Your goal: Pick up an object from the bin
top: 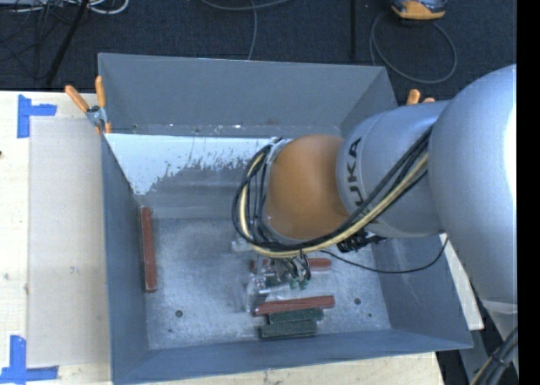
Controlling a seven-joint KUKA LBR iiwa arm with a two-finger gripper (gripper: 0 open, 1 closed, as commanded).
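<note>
Brown bar (295, 303) is noted flat on the floor of the bin (211, 96), front middle, against a dark green block (291, 325). Gripper (270, 282) is lowered just beside it; whether wide or narrow cannot be told. No lift is judged made; grasp and raise are left.

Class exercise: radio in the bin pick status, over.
Jaws low, front centre. Brown bar and green bar just beside. Left bar well clear.

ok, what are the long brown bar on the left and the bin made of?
Long reddish-brown bar by the left wall: matte, straight edges; painted wood or plastic, can't tell which. Bin: grey sheet metal, dull finish, pale scuffs on the back slope.
</note>
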